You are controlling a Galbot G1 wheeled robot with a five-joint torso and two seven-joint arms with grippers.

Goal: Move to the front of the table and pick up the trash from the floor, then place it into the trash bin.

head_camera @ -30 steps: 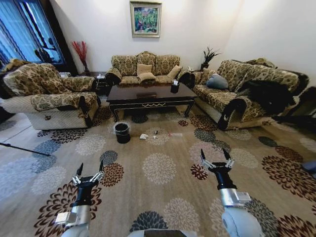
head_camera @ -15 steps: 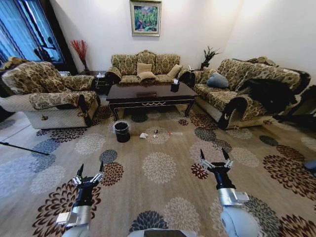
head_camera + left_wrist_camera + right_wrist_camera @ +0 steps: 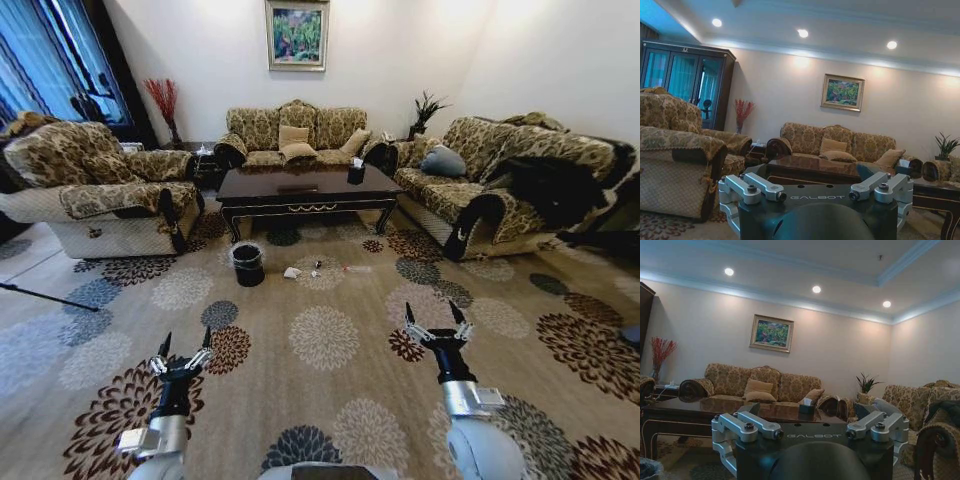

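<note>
The robot faces a living room from well back on the floor point(image 3: 330, 400), a tan carpet patterned with large round flowers. Both arms reach forward low in the head view. The left gripper point(image 3: 185, 345) hangs over a dark maroon flower with its 2 fingers spread wide and nothing between them. The right gripper point(image 3: 437, 318) hangs beside another dark flower, also wide open and holding nothing. Far ahead stands the table point(image 3: 300, 192), long, low and dark, with a small black box point(image 3: 354, 174) on its top towards the right end. Just in front of the table, on the carpet near its left legs, sits the trash bin point(image 3: 247, 265), a small black bucket with a clear liner over its rim. The trash point(image 3: 292, 273) lies on the carpet to the right of the bin: a white paper wad nearest it, then a few smaller bits strung out farther right, too small to tell apart. All of it is well apart from both grippers. A sofa point(image 3: 295, 135) stands behind the table under a framed painting point(image 3: 296, 36), with an armchair point(image 3: 95, 195) on the left and a second sofa point(image 3: 500, 180) on the right.
</note>
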